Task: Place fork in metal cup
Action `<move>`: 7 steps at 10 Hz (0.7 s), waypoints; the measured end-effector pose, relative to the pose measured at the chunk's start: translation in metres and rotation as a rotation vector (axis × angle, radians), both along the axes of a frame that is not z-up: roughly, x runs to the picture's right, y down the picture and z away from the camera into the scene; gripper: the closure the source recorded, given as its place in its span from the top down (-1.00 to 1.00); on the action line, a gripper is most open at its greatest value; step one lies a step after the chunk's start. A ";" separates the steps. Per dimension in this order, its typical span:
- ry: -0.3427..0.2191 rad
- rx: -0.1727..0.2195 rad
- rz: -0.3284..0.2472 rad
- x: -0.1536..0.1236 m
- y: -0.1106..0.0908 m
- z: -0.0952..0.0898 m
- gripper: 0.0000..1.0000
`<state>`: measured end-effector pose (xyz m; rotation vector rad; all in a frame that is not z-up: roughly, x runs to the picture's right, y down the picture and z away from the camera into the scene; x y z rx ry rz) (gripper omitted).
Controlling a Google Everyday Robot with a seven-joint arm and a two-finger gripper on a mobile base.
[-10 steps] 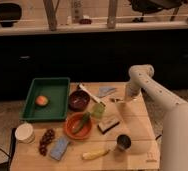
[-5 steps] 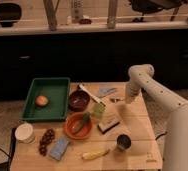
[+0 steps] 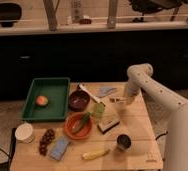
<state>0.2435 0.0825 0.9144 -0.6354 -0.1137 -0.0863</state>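
At the far side of the table [image 3: 137,125], my gripper [image 3: 122,100] sits by what looks like the fork [image 3: 114,99]; whether it grips, I cannot tell.

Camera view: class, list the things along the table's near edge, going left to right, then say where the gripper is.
White paper cup → grapes → blue sponge → banana → metal cup. The gripper hangs farther back, over the table's right side.

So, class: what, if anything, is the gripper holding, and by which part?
It cannot be told. The gripper is low over the far right side of the table, well away from the metal cup; no hold shows clearly.
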 end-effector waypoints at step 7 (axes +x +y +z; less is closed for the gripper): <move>-0.014 -0.003 -0.017 -0.006 0.001 0.016 0.60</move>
